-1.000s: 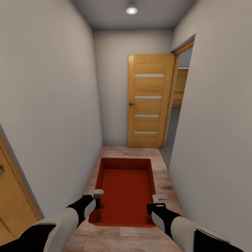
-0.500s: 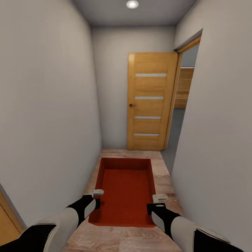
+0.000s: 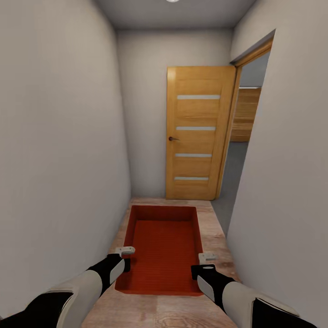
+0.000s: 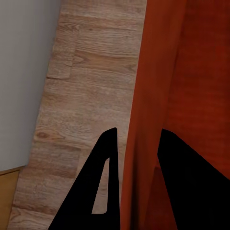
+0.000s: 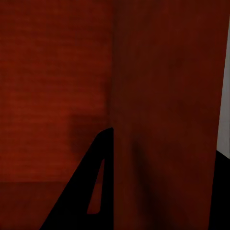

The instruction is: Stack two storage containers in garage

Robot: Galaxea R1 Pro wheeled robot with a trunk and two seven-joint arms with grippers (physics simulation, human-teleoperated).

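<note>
One orange-red storage container (image 3: 164,248) hangs level in front of me, above the light wood plank hallway floor (image 3: 214,228). My left gripper (image 3: 124,255) is shut on its left wall, and in the left wrist view the black fingers (image 4: 103,182) straddle that wall (image 4: 143,120). My right gripper (image 3: 206,262) is shut on its right wall, which stands between the fingers (image 5: 96,182) in the right wrist view. Through the doorway at the right I see the garage's dark grey floor (image 3: 234,168). The living room is out of view.
The hallway is narrow, with grey-white walls (image 3: 59,159) close on both sides. An orange wooden door (image 3: 198,132) with frosted strips stands open at the far end, next to the doorway. A wooden plank door (image 3: 246,114) shows beyond the doorway.
The camera has moved forward down the hallway, so the door and doorway look nearer and the side door at the lower left is gone. Container and grippers keep their places in the picture.
</note>
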